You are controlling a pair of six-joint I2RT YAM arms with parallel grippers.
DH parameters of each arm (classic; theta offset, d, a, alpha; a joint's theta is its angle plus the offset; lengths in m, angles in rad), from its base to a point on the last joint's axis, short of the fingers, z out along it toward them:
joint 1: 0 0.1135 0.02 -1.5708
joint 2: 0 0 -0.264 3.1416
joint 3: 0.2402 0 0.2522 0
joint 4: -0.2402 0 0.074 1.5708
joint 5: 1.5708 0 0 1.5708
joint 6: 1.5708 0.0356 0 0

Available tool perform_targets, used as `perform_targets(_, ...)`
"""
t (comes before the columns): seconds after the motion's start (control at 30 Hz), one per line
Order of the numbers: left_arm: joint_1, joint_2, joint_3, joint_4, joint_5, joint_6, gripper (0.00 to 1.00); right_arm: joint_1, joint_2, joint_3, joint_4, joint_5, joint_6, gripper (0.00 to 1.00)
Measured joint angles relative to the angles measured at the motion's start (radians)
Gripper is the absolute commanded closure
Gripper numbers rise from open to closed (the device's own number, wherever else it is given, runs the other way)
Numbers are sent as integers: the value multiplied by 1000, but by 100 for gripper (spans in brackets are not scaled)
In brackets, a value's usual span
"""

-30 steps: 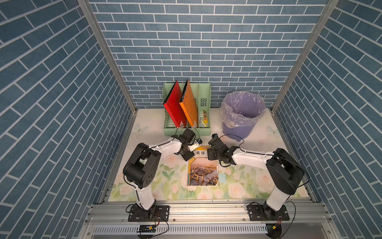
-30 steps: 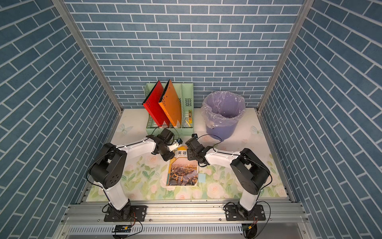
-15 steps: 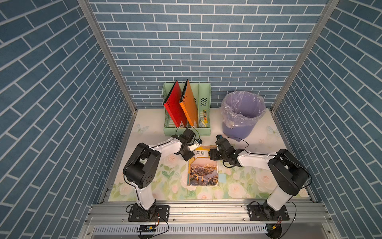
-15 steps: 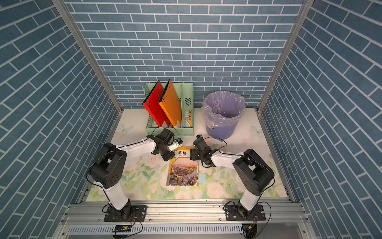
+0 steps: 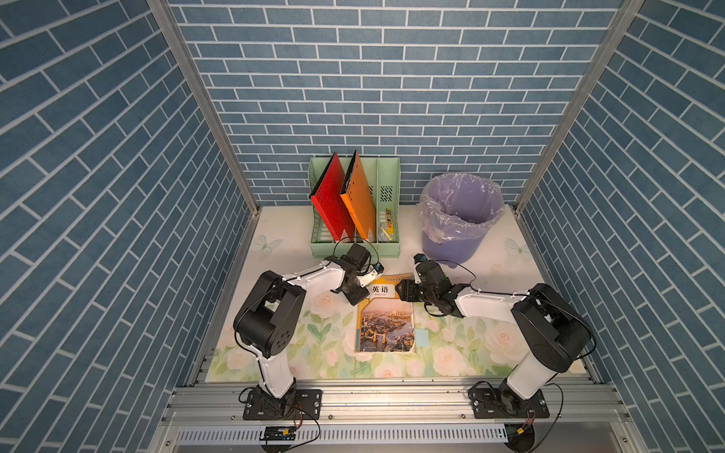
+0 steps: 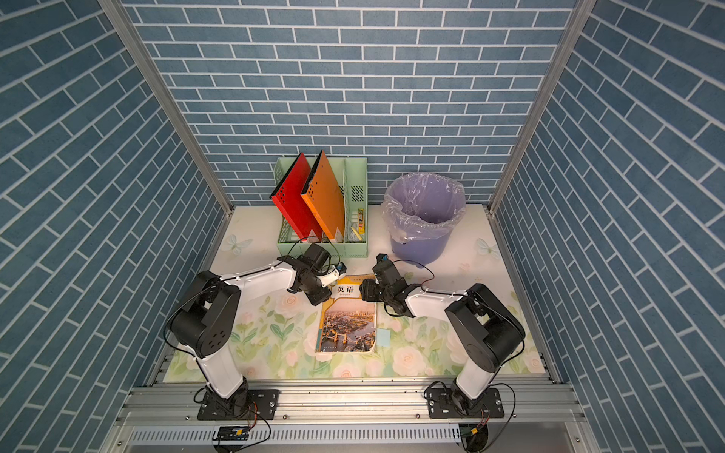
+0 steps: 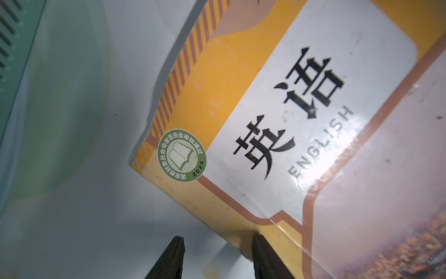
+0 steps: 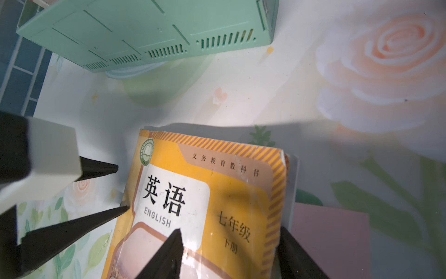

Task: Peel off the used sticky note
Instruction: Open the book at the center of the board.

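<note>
Right wrist view: pink sticky note [image 8: 330, 241], likely flimsy, is jutting past book [image 8: 217, 193]; free corner suiting pinching; left gripper [image 8: 122, 187], right gripper [image 8: 230, 230] gaping, empty.

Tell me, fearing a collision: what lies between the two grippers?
The title end of the textbook lies between the left gripper and the right gripper; both top views show it.

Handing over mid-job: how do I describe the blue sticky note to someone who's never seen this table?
On the floral table, find the English book lying flat between the arms. A pale blue note pokes out of its right edge, near the corner closest to the robot. The other note in view is a pink note, by the right claw.
</note>
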Motion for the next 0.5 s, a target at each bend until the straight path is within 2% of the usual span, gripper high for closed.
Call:
perform_targets(0.3, 0, 0, 0, 0, 0, 0, 49, -7, 10, -24, 43, -14, 14, 37)
perform_targets(0.4, 0, 0, 1, -1, 0, 0, 50, -14, 10, -49, 90, -38, 24, 40)
perform_targets(0.5, 0, 0, 1, -1, 0, 0, 50, -18, 10, -55, 124, -81, 38, 48)
